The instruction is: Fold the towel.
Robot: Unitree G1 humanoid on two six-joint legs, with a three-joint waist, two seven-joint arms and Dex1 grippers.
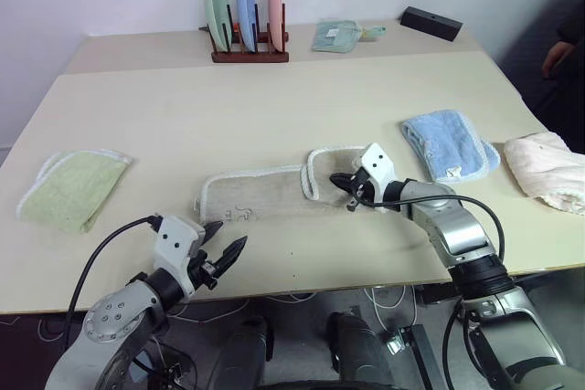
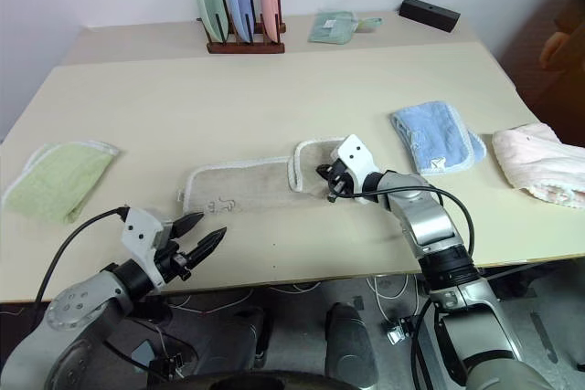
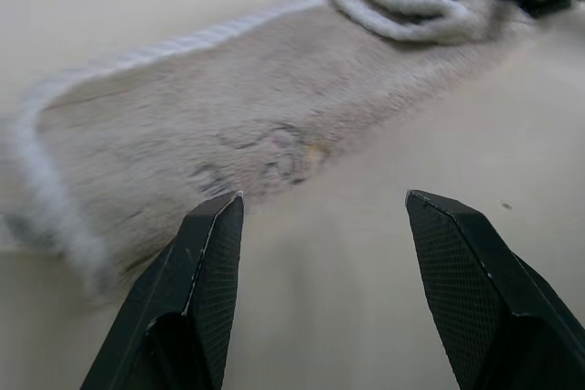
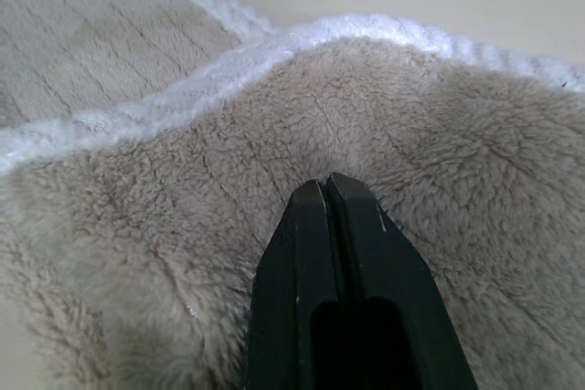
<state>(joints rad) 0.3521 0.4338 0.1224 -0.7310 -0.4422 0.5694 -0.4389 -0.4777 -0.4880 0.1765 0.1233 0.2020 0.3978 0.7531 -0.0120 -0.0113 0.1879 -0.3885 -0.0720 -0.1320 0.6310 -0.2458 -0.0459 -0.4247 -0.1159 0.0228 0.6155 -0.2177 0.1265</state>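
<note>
— Where is the towel lying for us right now?

— We are seeing it stretched along the near middle of the tabletop, a long beige strip with white corded edging, its right end doubled back over itself in a small flap. A dark embroidered mark is showing near its front edge.

— And what are we doing with the right tool?

— We are resting it on that folded flap, its two black fingers pressed together with their tips sunk in the pile — whether any cloth is caught between them, we cannot tell.

— The left tool?

— We are holding it spread, fingers well apart, just in front of the towel's left part near the embroidered mark, not touching the cloth.

— What else are we looking at?

— A pale green towel is lying at the far left, a light-blue towel to the right of the beige one, a pinkish cloth at the right edge, and a plate rack with three upright plates is standing at the back.
</note>
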